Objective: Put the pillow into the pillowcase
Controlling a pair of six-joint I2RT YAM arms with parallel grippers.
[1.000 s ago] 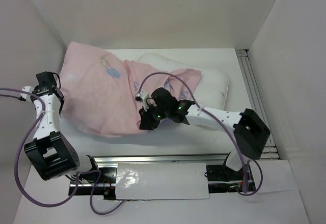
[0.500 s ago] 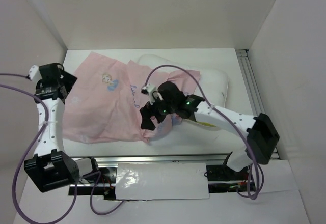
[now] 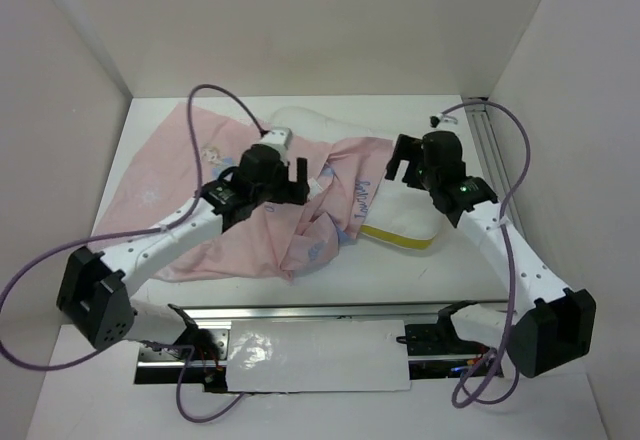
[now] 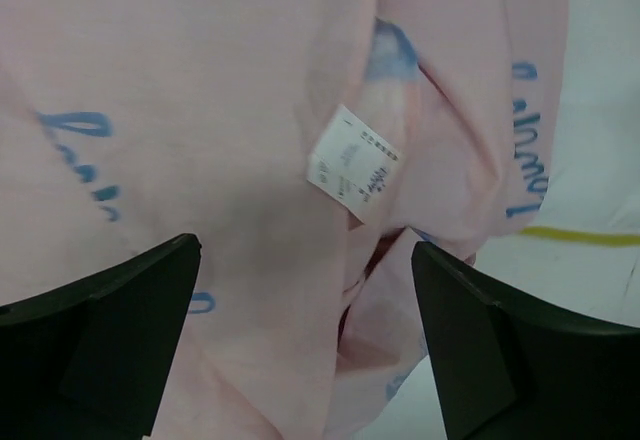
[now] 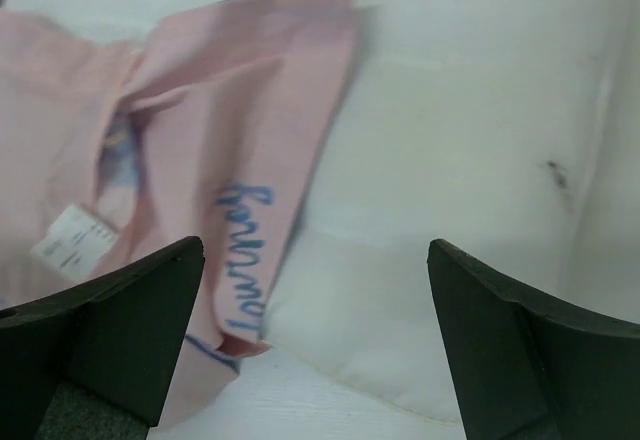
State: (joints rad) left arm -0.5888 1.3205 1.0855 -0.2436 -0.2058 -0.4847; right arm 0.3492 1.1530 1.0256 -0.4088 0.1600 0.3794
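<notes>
Pillow (image 3: 412,212): on the counter (image 3: 380,272); long axis left to right, right end nearer; left part under the pillowcase; yellow seam on near edge.
Pillowcase (image 3: 200,215): pink side up, crumpled, spread leftward.
Writing: blue script, reversed, unreadable; white care tag (image 4: 352,163), print too small.
Left fingers (image 4: 100,340): spread, empty, over pillowcase.
Right fingers (image 5: 110,330): spread, empty, over pillow.

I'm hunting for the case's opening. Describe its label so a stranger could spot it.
The pink pillowcase lies crumpled partly over the white pillow. Among its middle folds, just ahead of the left tool, is the care label: the only small white printed rectangle on pink fabric.
</notes>
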